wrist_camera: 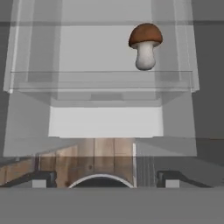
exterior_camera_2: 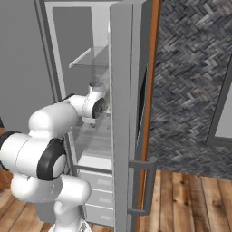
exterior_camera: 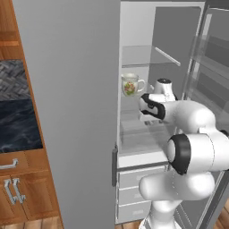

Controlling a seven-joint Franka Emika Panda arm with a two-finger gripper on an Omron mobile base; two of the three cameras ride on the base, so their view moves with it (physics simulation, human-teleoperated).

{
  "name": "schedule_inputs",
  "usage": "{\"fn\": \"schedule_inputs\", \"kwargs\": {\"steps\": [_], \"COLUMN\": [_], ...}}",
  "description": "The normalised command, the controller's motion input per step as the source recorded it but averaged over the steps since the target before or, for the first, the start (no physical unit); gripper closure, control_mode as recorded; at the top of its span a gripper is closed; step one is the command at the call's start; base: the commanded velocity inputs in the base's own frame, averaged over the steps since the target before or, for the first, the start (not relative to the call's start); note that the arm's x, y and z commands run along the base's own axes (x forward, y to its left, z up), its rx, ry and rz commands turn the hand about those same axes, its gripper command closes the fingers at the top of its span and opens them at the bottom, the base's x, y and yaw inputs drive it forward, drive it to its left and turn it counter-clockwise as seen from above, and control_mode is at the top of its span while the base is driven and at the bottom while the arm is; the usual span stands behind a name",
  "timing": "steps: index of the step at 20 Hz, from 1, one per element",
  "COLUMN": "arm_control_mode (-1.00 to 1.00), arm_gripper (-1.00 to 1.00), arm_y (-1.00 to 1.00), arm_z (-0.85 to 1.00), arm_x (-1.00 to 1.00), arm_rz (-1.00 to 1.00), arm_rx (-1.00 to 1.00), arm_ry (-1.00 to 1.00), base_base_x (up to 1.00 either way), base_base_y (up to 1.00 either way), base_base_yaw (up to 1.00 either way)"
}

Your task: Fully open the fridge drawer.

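- Arm reaches into the open fridge [exterior_camera: 134,27], wrist bent so the hand looks down, presumably to come at the drawer's front edge from above.
- Gripper [wrist_camera: 101,177]: the two tips sit far apart at the bottom of the hand view, spread wide with nothing between them.
- Fridge drawer [wrist_camera: 100,81] lies just beyond the tips, low in the compartment above the stacked white drawer fronts [exterior_camera: 134,192]. Clear front wall faces the gripper; not touched, as far as I can tell.
- Drawer's long axis runs side to side across the fridge; it would slide out toward the robot.
- Mushroom [wrist_camera: 145,45] lies on its side inside, right of centre.
- Mug [exterior_camera: 131,84] sits on the shelf above.
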Motion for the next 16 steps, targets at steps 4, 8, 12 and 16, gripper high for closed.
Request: {"fn": "schedule_inputs", "kwargs": {"steps": [4, 8, 12, 16], "arm_control_mode": [-1.0, -1.0, -1.0, -1.0], "arm_gripper": [-1.0, -1.0, -1.0, -1.0], "arm_y": [0.0, 0.0, 0.0, 0.0], "arm_z": [-1.0, -1.0, -1.0, -1.0], "arm_x": [-1.0, -1.0, -1.0, -1.0], "arm_rz": [0.0, 0.0, 0.0, 0.0], "arm_rx": [-0.01, -0.04, -0.06, -0.08], "arm_ry": [0.08, 0.13, 0.16, 0.16], "base_base_x": [0.0, 0.0, 0.0, 0.0], "base_base_y": [0.0, 0.0, 0.0, 0.0], "base_base_yaw": [0.0, 0.0, 0.0, 0.0]}}
